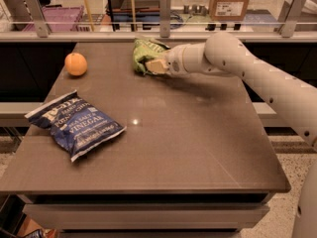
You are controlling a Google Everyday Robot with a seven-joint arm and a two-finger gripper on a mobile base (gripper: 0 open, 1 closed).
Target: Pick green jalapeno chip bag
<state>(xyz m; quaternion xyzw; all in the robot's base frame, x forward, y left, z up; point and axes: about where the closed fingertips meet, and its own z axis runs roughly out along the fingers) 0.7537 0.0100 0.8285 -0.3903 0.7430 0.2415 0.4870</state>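
While gripper [154, 66] clamps green jalapeno chip bag [143, 51] far-side, blue bag [74, 125] reads "VINEGAR".

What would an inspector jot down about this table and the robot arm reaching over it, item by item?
Surface: brown table, flat, with a small glare spot near the middle.
Job's things: green jalapeno chip bag at the far edge, crumpled, against the gripper.
Clutter: dark blue bag lettered VINEGAR at front left; orange at far left, apart from both bags.
Grippers: gripper at the green bag's right side; white arm comes in from the right.
Cables: nothing seen.
Surroundings: railing behind the table; cardboard box and purple crate beyond it.
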